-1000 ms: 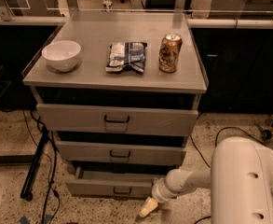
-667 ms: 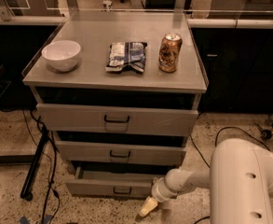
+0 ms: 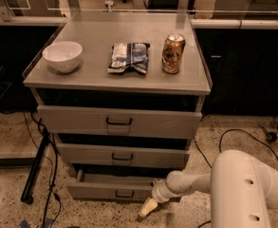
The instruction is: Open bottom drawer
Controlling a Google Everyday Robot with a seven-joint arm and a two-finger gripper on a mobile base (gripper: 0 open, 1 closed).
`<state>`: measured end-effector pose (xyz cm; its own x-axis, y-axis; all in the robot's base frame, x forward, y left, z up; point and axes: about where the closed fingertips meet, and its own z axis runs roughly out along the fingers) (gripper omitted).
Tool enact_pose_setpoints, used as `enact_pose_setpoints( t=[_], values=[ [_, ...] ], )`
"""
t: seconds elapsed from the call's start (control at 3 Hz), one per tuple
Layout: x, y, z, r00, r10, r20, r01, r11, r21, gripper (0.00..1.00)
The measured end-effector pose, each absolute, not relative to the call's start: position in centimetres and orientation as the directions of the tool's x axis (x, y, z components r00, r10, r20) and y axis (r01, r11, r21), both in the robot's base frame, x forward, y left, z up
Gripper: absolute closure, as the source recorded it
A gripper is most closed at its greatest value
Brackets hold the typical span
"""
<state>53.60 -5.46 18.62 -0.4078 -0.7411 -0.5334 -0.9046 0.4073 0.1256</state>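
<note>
The bottom drawer [image 3: 105, 190] is the lowest grey front of the cabinet, with a small dark pull handle [image 3: 124, 194]. It stands pulled out a little, with a dark gap showing behind its front. My gripper [image 3: 147, 207] is low by the floor, at the drawer's right front corner, just right of the handle. My white arm [image 3: 243, 189] reaches in from the lower right.
On the cabinet top [image 3: 96, 77] are a white bowl [image 3: 62, 56], a snack bag [image 3: 128, 57] and a brown can [image 3: 172, 53]. The middle drawer [image 3: 122, 156] and top drawer [image 3: 119, 122] sit above. Cables [image 3: 48, 194] and a black stand leg [image 3: 34, 170] lie on the floor at left.
</note>
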Motion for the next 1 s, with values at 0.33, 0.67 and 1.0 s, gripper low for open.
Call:
enact_pose_setpoints(
  t=[0.33,0.67,1.0],
  values=[
    [54.0,-5.2,18.4,-0.394,-0.751,-0.530,-0.911,0.394,0.120,0.00],
    [52.6,-5.0,16.0,-0.411,-0.769,-0.489,-0.909,0.384,0.160,0.00],
    [52.6,-5.0,16.5,-0.411,-0.769,-0.489,-0.909,0.384,0.160,0.00]
  ],
)
